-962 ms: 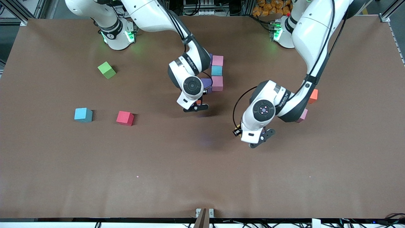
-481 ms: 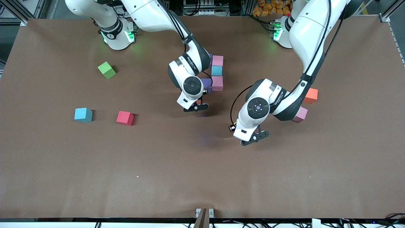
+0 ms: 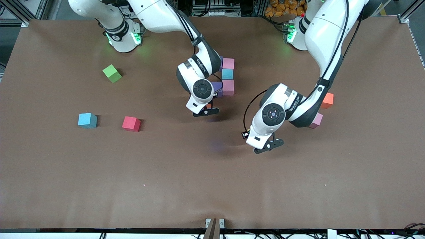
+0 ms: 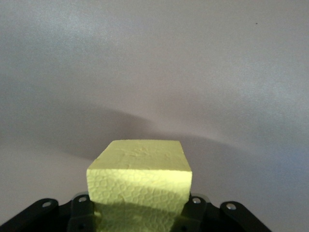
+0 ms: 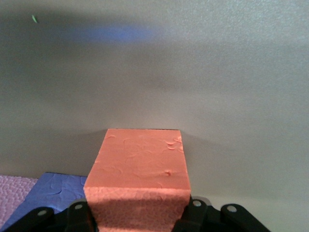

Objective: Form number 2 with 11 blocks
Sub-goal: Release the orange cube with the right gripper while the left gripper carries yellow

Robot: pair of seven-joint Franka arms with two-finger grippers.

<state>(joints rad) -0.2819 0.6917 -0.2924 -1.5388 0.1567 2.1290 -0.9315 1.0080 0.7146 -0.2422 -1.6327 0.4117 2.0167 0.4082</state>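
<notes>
Both arms are carrying cubes. Left gripper is pinching a small yellow foam cube, hanging over bare brown table, nearer the front camera than the partial figure. Right gripper is pinching a small orange-red foam cube right at the figure's near edge; in the right wrist view a purple foam cube is sitting just beside it, with a pink one at the frame corner.

The partial figure is standing mid-table: pink foam cube, light blue foam cube, a second pink cube in a column, the purple one partly hidden by the right wrist.

Loose ones lying around: red foam cube, blue foam cube toward the right arm's end; orange foam cube and another pink cube half hidden beside the left arm. Lime-green foam cube isn't part of it.

Step in hand, as I'm reading it: right arm is seating its cube against the purple one. Lower it square, flush to the neighbour, no shoving the row; release only once it's resting flat. Foam is squashing in the grip, so lift straight up. Left arm should be holding off until the right clears.

Writing: small lettering on both forearm bands, not legible.
</notes>
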